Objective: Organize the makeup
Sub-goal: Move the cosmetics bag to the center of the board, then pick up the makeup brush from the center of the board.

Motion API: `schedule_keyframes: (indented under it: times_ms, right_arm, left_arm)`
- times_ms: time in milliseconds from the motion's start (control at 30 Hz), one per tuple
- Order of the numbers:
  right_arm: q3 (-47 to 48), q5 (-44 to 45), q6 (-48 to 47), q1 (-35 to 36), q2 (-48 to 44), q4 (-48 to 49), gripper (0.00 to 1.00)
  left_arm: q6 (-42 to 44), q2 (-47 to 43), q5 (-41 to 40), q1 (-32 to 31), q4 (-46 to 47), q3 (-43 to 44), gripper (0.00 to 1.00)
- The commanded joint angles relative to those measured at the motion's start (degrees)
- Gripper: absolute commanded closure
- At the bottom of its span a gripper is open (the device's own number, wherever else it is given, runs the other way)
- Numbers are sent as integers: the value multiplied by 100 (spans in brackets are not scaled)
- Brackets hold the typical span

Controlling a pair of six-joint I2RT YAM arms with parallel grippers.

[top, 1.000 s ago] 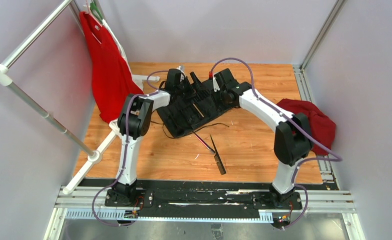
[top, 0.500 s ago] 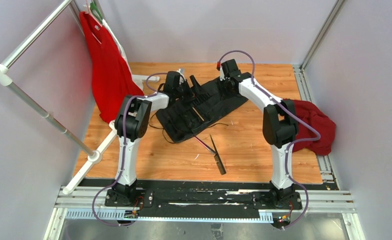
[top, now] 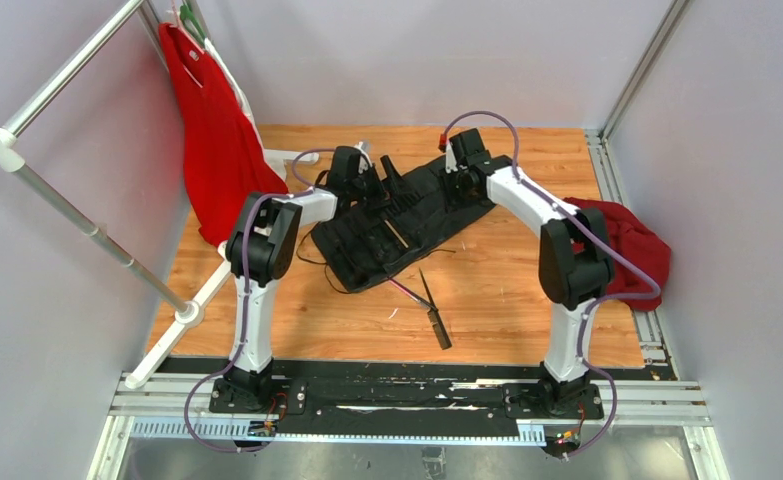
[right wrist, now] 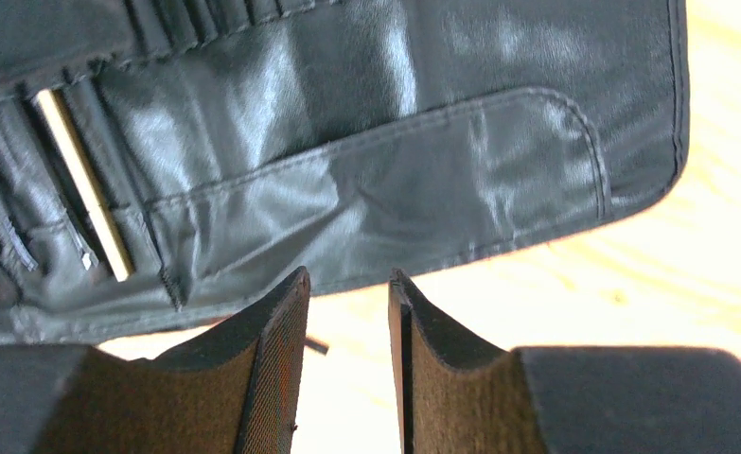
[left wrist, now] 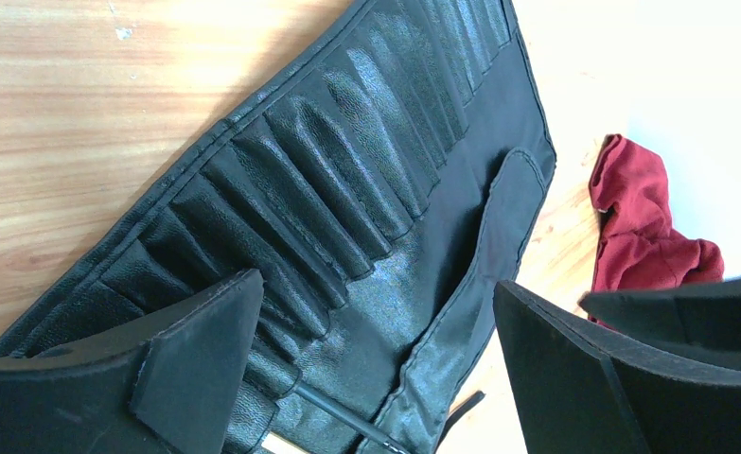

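The left fingers (left wrist: 196,359) are spread wide above the slotted pockets of the black brush roll (left wrist: 376,189) and grip nothing. The right fingers (right wrist: 262,369) stand a narrow gap apart with only bare wood between them, their tips just short of the roll's flap edge.

Of the makeup brushes, a tan-shafted brush (right wrist: 82,184) sits tucked in a pocket of the roll, and a thin black handle (left wrist: 338,416) lies on the roll near it. Two more lie loose and close together on the table (top: 527,290), just in front of the roll: a black brush (top: 435,312) and a pink-shafted brush (top: 404,290).

The roll lies unrolled, slanting across the middle of the table, with thin cords trailing from its near edge. A dark red cloth (top: 627,245) is heaped at the table's right edge. A red garment (top: 217,130) hangs from a white rack (top: 57,190) at the left.
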Motion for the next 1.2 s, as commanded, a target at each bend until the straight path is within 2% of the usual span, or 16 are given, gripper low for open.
schedule_keyframes:
  times_ms: [0, 200, 433, 600, 1167]
  right_arm:
    - [-587, -44, 65, 134, -966, 68, 64]
    - [-1549, 165, 100, 795, -1937, 41, 64]
    - [-2265, 321, 175, 1756, -2544, -1, 64]
    - [-2686, 291, 252, 2145, -2673, 89, 65]
    - [-3138, -52, 396, 2587, -2415, 403, 69]
  left_arm:
    - [60, -135, 110, -166, -344, -163, 2]
    - [34, -138, 152, -208, -347, -176, 2]
    - [11, -132, 206, -210, -344, -161, 2]
    - [-21, -104, 231, -205, -344, -168, 2]
    - [-20, -42, 242, -207, -369, -220, 2]
